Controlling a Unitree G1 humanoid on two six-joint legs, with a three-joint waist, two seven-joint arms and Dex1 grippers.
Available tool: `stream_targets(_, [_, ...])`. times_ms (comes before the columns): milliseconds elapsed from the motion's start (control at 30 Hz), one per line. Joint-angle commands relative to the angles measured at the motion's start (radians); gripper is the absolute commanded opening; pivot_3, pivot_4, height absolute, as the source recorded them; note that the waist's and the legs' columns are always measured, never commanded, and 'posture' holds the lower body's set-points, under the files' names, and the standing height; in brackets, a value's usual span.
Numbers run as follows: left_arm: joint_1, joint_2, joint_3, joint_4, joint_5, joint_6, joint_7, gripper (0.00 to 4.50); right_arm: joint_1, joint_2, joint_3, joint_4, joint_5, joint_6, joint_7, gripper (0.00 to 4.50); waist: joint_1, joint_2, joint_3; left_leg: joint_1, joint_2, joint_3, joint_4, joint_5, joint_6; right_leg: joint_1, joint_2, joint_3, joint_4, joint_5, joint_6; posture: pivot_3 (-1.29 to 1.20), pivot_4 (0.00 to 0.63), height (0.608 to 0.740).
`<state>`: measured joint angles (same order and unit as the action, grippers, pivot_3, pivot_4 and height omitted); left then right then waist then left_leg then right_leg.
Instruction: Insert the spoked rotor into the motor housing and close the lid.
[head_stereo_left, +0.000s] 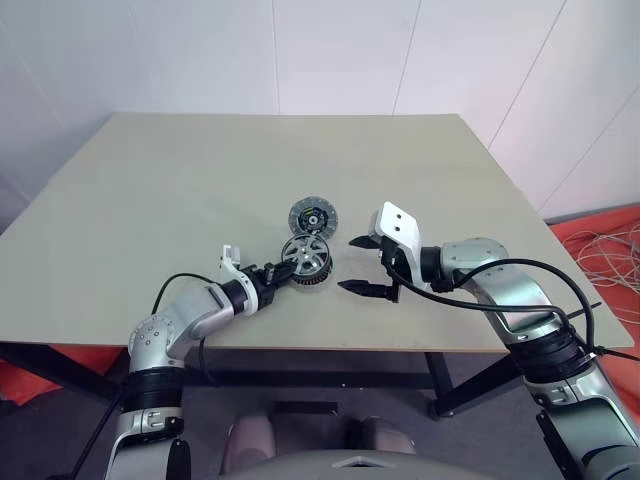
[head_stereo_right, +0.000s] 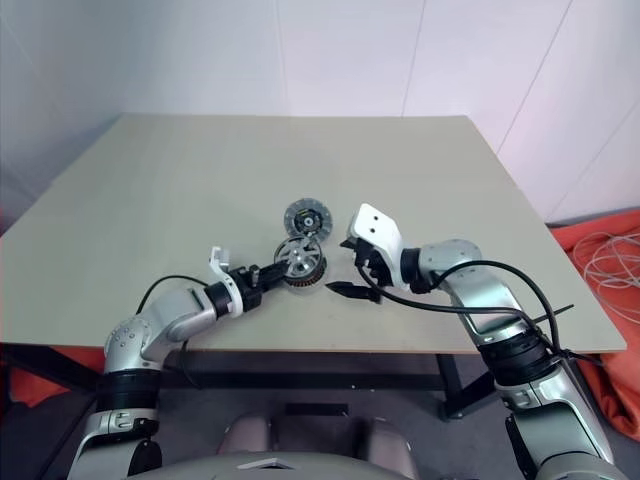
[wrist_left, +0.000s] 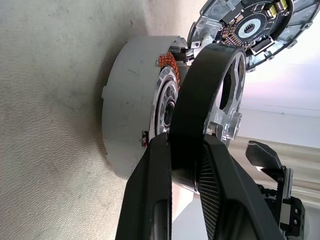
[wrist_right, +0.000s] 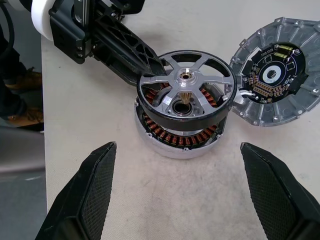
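While left gripper (head_stereo_left: 277, 272) pinches spoked rotor (wrist_right: 186, 90) over motor housing (wrist_right: 177, 136) | right gripper (head_stereo_left: 360, 265) spread

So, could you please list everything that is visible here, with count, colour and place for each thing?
spoked rotor: one, dark grey rim with silvery spokes, held tilted over the housing, not yet seated.
motor housing: one, silvery cup with copper-brown windings, on the table near its front edge.
lid: one, pale grey segmented rim, dark centre, flat on the table touching the housing's far side.
table: one, beige top.
cables: pale tangle on the red floor, right of the table.
left pincer: one, black fingers, shut on the rotor's rim.
right pincer: one, black fingers, open, right of the housing, holding nothing.
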<state>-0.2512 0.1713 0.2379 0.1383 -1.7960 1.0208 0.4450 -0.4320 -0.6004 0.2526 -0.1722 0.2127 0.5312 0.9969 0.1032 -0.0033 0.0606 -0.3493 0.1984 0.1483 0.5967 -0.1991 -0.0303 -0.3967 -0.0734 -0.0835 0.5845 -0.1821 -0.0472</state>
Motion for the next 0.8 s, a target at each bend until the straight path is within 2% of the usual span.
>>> stream_targets(33, [-0.010, 0.005, -0.005, -0.034, -0.024, -0.006, -0.004, 0.39, -0.014, -0.004, -0.021, -0.036, 0.012, -0.014, -0.002, 4.50, 0.000, 0.000, 0.000, 0.000, 0.000, 0.000, 0.000, 0.000, 0.000, 0.000, 0.000, 0.000, 0.000, 0.000, 0.000, 0.00, 0.000, 0.740])
stream_targets(333, [-0.007, 0.012, -0.011, -0.050, -0.016, -0.014, -0.004, 0.39, -0.014, 0.000, -0.019, -0.036, 0.008, -0.020, -0.007, 4.50, 0.000, 0.000, 0.000, 0.000, 0.000, 0.000, 0.000, 0.000, 0.000, 0.000, 0.000, 0.000, 0.000, 0.000, 0.000, 0.00, 0.000, 0.740])
stream_targets(400, [-0.005, 0.011, -0.012, -0.055, -0.020, -0.017, -0.003, 1.16, -0.012, 0.000, -0.018, -0.037, 0.008, -0.020, -0.008, 4.50, 0.000, 0.000, 0.000, 0.000, 0.000, 0.000, 0.000, 0.000, 0.000, 0.000, 0.000, 0.000, 0.000, 0.000, 0.000, 0.00, 0.000, 0.740])
stream_targets(567, [0.007, 0.011, -0.021, -0.070, -0.029, -0.020, 0.010, 2.67, -0.015, 0.004, -0.015, -0.034, 0.005, -0.023, -0.009, 4.50, 0.000, 0.000, 0.000, 0.000, 0.000, 0.000, 0.000, 0.000, 0.000, 0.001, 0.000, 0.000, 0.000, 0.000, 0.000, 0.00, 0.000, 0.740])
stream_targets(600, [0.009, 0.011, -0.023, -0.072, -0.033, -0.022, 0.014, 3.10, -0.015, 0.005, -0.015, -0.033, 0.005, -0.024, -0.010, 4.50, 0.000, 0.000, 0.000, 0.000, 0.000, 0.000, 0.000, 0.000, 0.000, 0.001, 0.000, 0.000, 0.000, 0.000, 0.000, 0.00, 0.000, 0.740])
stream_targets(767, [0.020, 0.018, -0.039, -0.113, -0.089, -0.035, 0.050, 4.47, -0.014, 0.003, -0.016, -0.033, 0.005, -0.026, -0.010, 4.50, -0.001, 0.000, 0.000, 0.001, 0.000, 0.000, 0.000, 0.000, 0.000, 0.002, 0.000, 0.000, 0.000, 0.000, 0.000, 0.00, 0.000, 0.740])
stream_targets(800, [0.030, 0.024, -0.048, -0.135, -0.120, -0.039, 0.073, 4.47, -0.013, 0.003, -0.016, -0.033, 0.005, -0.025, -0.010, 4.50, -0.001, 0.000, 0.000, 0.001, 0.000, 0.000, 0.000, 0.000, 0.000, 0.002, 0.000, 0.000, 0.000, 0.000, 0.000, 0.00, 0.000, 0.740])
